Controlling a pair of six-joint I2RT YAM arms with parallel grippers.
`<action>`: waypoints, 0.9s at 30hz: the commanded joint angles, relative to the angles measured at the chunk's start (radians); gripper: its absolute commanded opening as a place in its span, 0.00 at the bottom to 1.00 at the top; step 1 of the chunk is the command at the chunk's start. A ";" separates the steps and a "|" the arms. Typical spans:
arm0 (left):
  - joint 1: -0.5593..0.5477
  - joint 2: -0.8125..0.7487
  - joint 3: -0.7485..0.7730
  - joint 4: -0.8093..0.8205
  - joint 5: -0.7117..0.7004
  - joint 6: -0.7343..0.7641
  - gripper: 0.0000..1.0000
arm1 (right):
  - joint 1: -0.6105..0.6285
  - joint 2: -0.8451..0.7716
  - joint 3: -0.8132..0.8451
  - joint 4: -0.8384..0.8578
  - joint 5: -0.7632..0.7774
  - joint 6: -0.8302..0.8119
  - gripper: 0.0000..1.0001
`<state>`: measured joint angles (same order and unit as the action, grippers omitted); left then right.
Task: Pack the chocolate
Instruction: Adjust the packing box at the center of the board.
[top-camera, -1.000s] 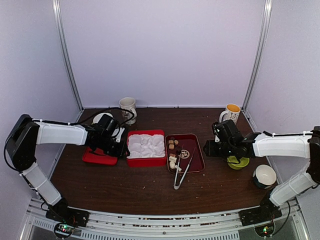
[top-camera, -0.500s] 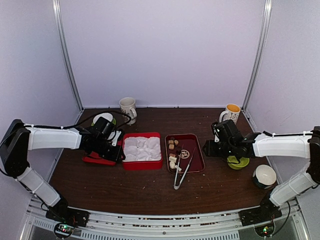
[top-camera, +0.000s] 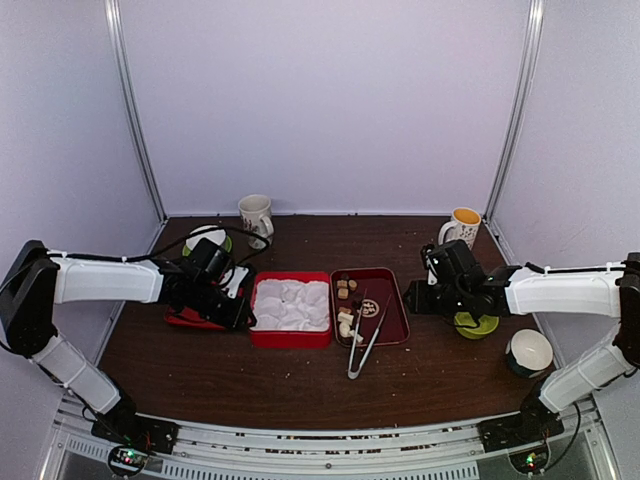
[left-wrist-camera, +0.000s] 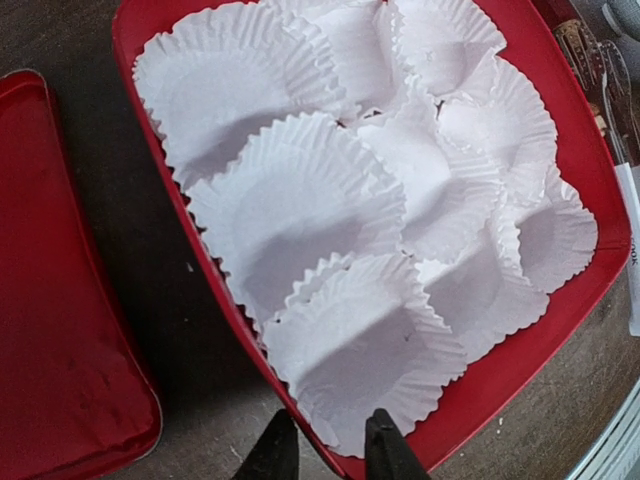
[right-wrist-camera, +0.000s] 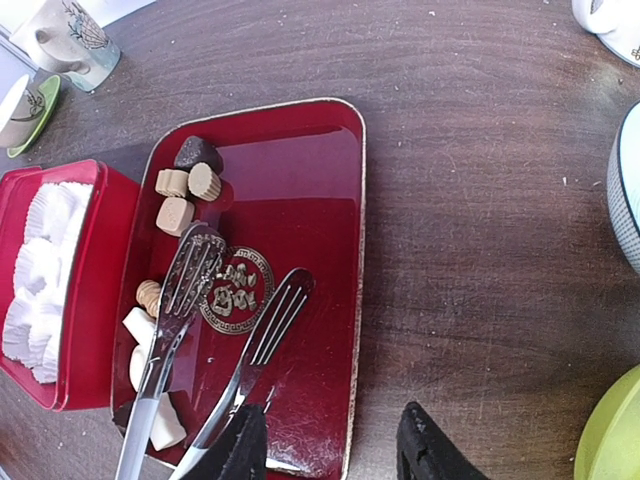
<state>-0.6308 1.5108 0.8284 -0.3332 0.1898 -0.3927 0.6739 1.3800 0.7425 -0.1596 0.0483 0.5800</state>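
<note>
Frame centre: we see the box (top-camera: 290, 338) just left of the tray (top-camera: 390, 300).
On tray: chocolate (top-camera: 346, 289), tongs (top-camera: 365, 340).

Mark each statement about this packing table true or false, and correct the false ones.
1. The small brown, tan and cream chocolates sit in the white fluted paper cups of the red rectangular box. False: they lie on the dark red metal tray, and the cups are empty.
2. The metal tongs rest with their tips on the tray. True.
3. The right jaws grip the tongs. False: they stand open and hold nothing, above the tray's near edge.
4. The left jaws straddle the rim of the red box, one finger inside and one outside. True.
</note>
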 joint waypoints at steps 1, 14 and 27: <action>-0.012 -0.033 -0.017 -0.005 -0.001 0.012 0.30 | 0.007 -0.027 -0.020 0.020 0.002 0.006 0.44; -0.012 -0.095 0.010 0.065 -0.140 -0.102 0.76 | 0.031 -0.056 -0.030 0.038 0.021 0.015 0.45; 0.011 0.072 0.069 0.161 -0.219 -0.168 0.78 | 0.266 0.020 0.098 -0.129 0.222 0.133 0.76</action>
<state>-0.6292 1.5391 0.8680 -0.2630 -0.0071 -0.5335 0.8768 1.3655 0.7639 -0.1883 0.1558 0.6411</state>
